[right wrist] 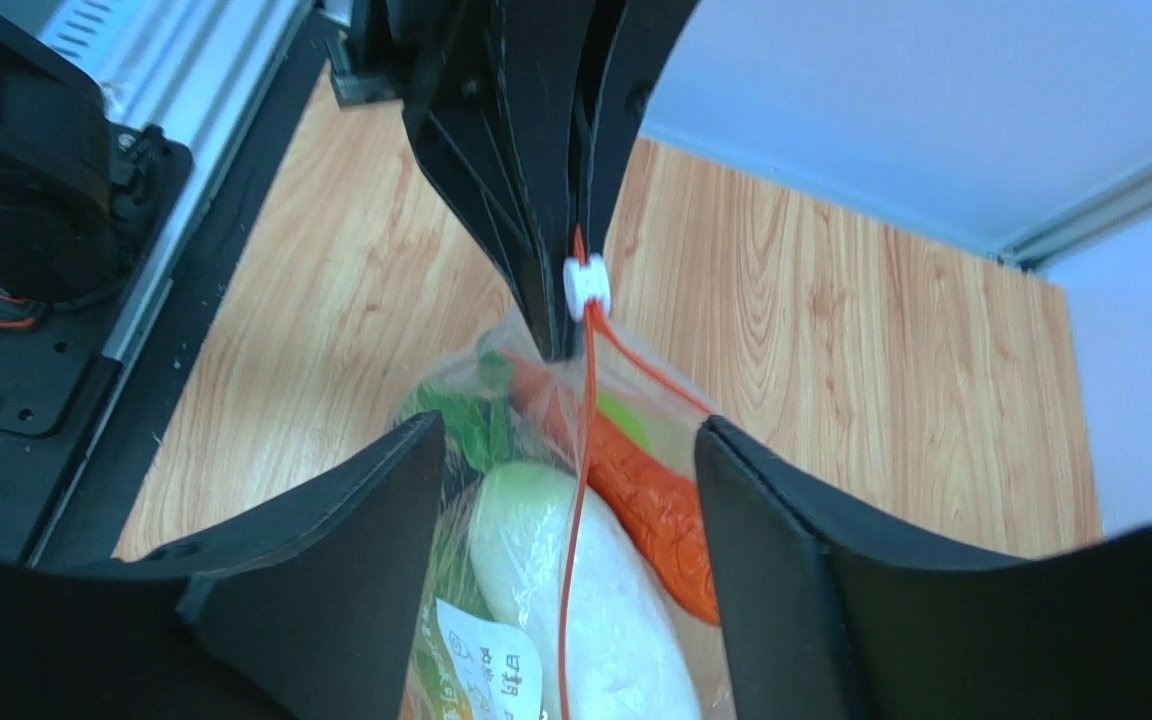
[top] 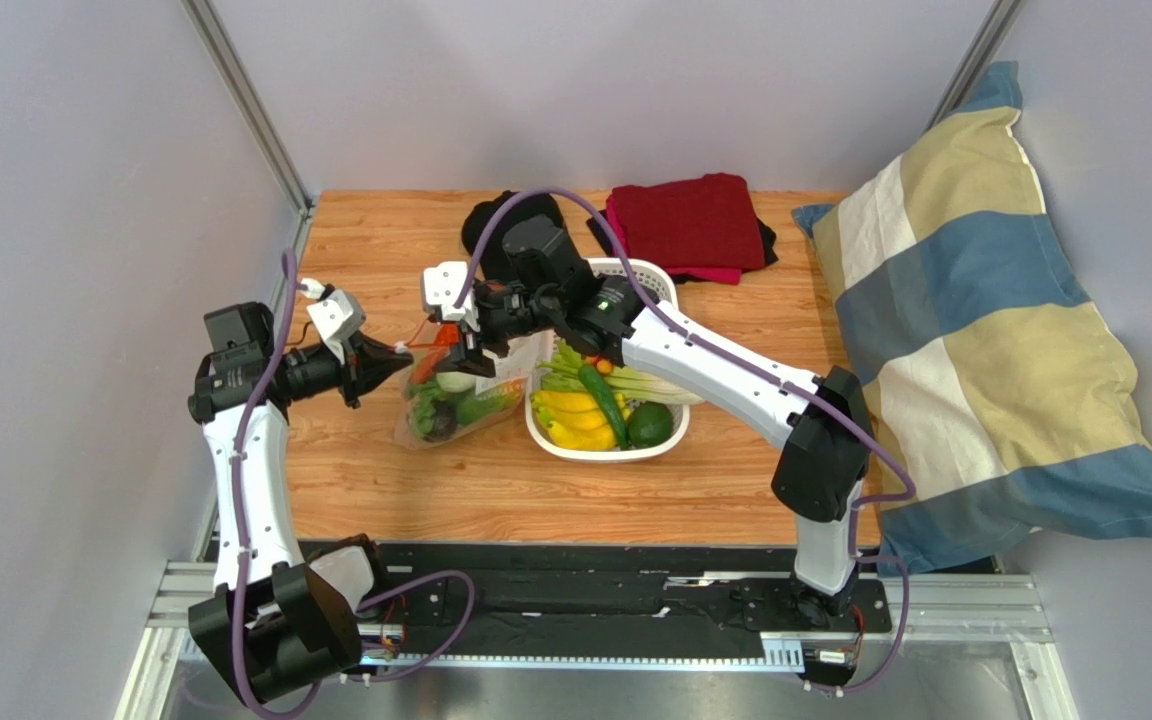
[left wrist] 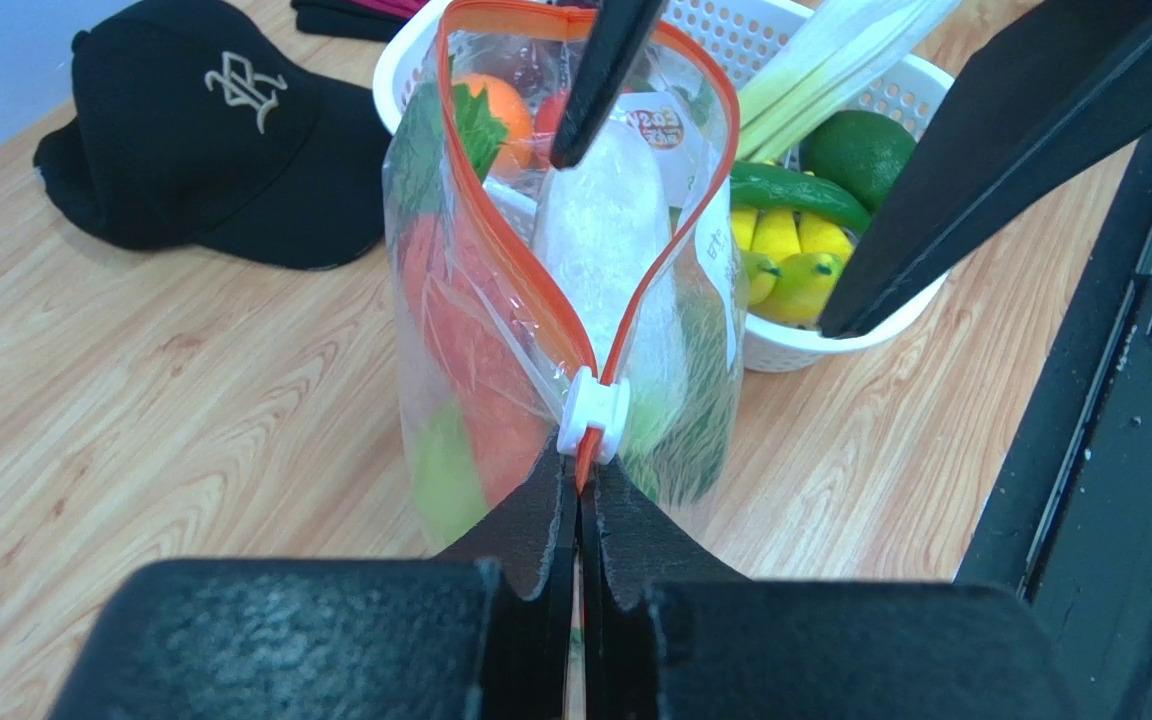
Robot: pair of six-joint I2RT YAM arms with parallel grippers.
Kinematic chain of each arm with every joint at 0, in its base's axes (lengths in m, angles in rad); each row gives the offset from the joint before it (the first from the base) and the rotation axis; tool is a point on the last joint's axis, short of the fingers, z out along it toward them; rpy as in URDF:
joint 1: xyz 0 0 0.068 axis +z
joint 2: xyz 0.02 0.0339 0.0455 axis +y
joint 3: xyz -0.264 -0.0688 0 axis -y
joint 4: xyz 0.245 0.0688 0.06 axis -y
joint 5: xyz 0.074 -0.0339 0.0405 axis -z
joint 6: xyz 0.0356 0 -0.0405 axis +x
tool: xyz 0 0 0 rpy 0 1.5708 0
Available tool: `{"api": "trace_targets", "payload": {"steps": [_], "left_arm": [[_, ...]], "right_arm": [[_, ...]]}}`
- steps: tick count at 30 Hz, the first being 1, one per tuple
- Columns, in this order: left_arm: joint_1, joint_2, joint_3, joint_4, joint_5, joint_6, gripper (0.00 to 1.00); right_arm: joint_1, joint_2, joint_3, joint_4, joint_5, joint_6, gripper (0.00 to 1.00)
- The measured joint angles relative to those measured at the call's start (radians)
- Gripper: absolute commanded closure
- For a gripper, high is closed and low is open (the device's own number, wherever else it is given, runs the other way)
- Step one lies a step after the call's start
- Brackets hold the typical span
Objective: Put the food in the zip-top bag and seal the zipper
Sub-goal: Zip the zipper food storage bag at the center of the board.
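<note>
The clear zip-top bag (top: pixel 455 402) stands on the table left of the basket, with its mouth gaping. In it I see an orange carrot-like piece (right wrist: pixel 654 495), a white vegetable (right wrist: pixel 560 600) and green leaves (left wrist: pixel 710 435). Its orange-red zipper (left wrist: pixel 515 285) ends at a small white tab (left wrist: pixel 594 413). My left gripper (left wrist: pixel 579 477) is shut on the zipper strip just behind the tab; it also shows in the top view (top: pixel 405 362). My right gripper (right wrist: pixel 570 435) is open, its fingers (right wrist: pixel 327 570) straddling the bag's far mouth; it also shows in the top view (top: pixel 456 339).
A white slotted basket (top: pixel 654 279) right of the bag holds yellow bananas (top: pixel 575 417), a round green fruit (top: pixel 651 423) and white-stemmed greens. A black cap (top: pixel 495 225) and a red cloth (top: pixel 687 222) lie behind. A striped pillow (top: pixel 973 330) fills the right side.
</note>
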State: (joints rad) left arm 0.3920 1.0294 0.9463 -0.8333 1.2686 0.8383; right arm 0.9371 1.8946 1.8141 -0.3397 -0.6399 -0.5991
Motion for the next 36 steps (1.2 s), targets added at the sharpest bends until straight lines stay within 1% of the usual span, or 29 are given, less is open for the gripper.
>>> {"api": "trace_targets", "payload": {"steps": [3, 7, 12, 17, 19, 25, 30, 36], "left_arm": [[-0.004, -0.014, 0.000, -0.018, -0.008, 0.020, 1.00], [-0.011, -0.026, 0.000, -0.024, -0.018, 0.037, 1.00], [-0.019, -0.039, 0.000, -0.034, -0.022, 0.042, 1.00], [-0.019, -0.045, 0.000, -0.042, -0.025, 0.042, 1.00], [-0.019, -0.048, 0.000, -0.045, -0.026, 0.042, 1.00], [-0.021, -0.056, 0.000, -0.055, -0.042, 0.043, 1.00], [-0.024, -0.060, 0.000, -0.063, -0.047, 0.050, 1.00], [-0.024, -0.066, 0.000, -0.076, -0.046, 0.068, 1.00]], "right_arm": [[0.000, 0.003, 0.034, 0.005, -0.055, -0.001, 0.42], [0.002, 0.038, 0.129, 0.004, -0.118, -0.004, 0.47], [0.013, 0.084, 0.204, -0.025, -0.155, -0.019, 0.49], [0.039, 0.111, 0.209, -0.091, -0.151, -0.047, 0.51], [0.048, 0.120, 0.209, -0.112, -0.136, -0.056, 0.53], [0.062, 0.128, 0.209, -0.119, -0.086, -0.072, 0.58], [0.064, 0.129, 0.209, -0.111, -0.055, -0.071, 0.56], [0.064, 0.129, 0.209, -0.110, -0.023, -0.068, 0.57]]}}
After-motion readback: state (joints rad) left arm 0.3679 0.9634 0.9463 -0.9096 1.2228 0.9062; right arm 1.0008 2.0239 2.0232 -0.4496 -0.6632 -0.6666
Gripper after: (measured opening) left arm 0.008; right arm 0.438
